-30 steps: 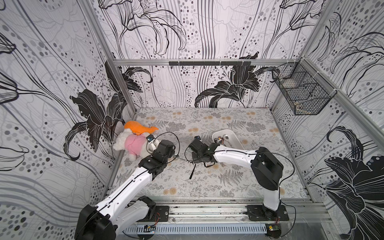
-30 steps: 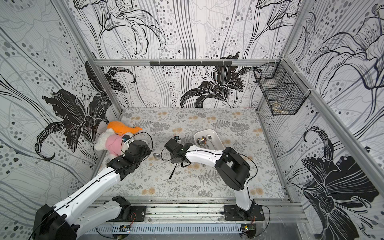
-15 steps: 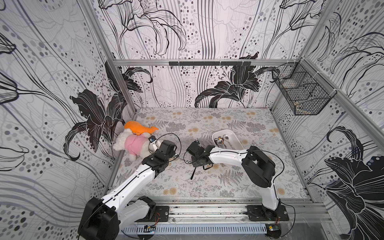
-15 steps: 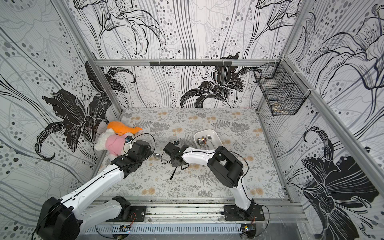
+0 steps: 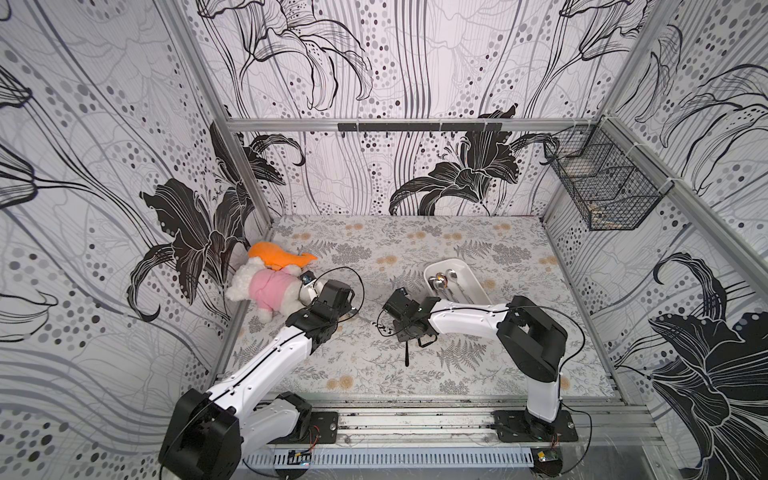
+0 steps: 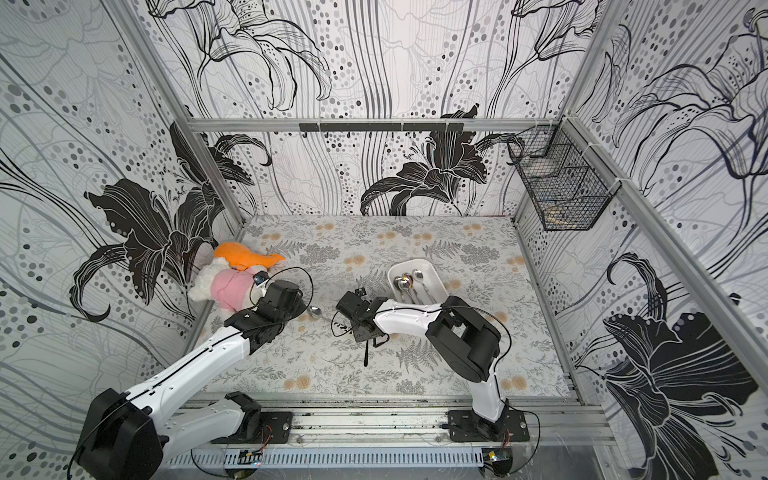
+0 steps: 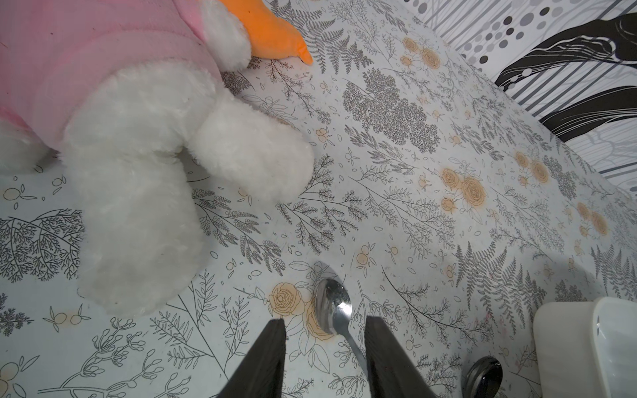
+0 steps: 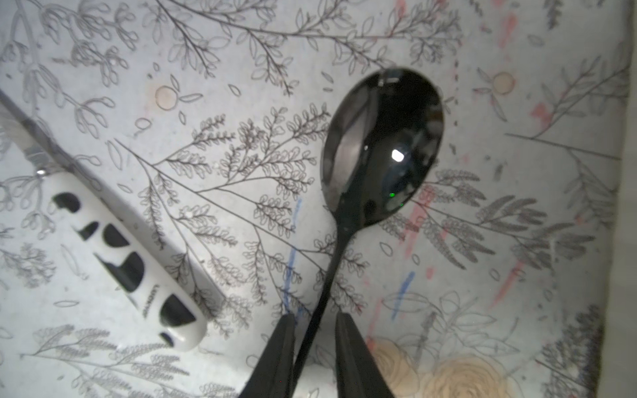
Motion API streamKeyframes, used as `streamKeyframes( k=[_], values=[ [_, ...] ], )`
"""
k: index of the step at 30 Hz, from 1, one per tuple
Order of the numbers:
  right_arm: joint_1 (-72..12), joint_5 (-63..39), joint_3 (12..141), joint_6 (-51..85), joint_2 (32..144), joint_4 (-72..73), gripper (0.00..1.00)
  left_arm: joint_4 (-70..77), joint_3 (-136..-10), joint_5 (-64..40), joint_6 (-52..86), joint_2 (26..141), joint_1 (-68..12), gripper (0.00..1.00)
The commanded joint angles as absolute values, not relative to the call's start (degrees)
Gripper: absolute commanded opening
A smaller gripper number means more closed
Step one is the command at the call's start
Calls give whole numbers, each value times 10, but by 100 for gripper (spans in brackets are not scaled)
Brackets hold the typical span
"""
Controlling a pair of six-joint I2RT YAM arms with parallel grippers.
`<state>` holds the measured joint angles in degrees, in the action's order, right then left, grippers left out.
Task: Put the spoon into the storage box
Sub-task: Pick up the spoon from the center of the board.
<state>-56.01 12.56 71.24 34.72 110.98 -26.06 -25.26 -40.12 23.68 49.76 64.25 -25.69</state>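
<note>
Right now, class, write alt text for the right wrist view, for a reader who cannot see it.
A glossy black spoon lies on the floral mat, its handle running between the narrowly parted fingers of the right gripper. A white handle with black patches lies apart beside it.

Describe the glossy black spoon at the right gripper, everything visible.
The glossy black spoon has an oval bowl and a thin, straight handle; it looks like polished metal or plastic. It lies on the floral table cover. Its handle runs between the right gripper's fingers, close against one, with a gap to the other. A white black-patched spoon handle lies beside it, apart.
</note>
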Motion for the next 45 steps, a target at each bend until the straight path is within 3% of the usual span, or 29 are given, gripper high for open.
streamKeyframes(
  k=[1,17,36,45],
  values=[
    [-553,110,687,339,1114,-283,24,-236,-408,230,486,644,-252,44],
    [-526,108,681,320,1107,-251,0,-266,-420,206,481,632,-252,44],
    [-520,109,707,267,1030,-249,0,-269,-404,213,483,615,-252,44],
    [-463,88,728,220,969,-262,0,-274,-402,219,480,607,-252,45]
  ],
)
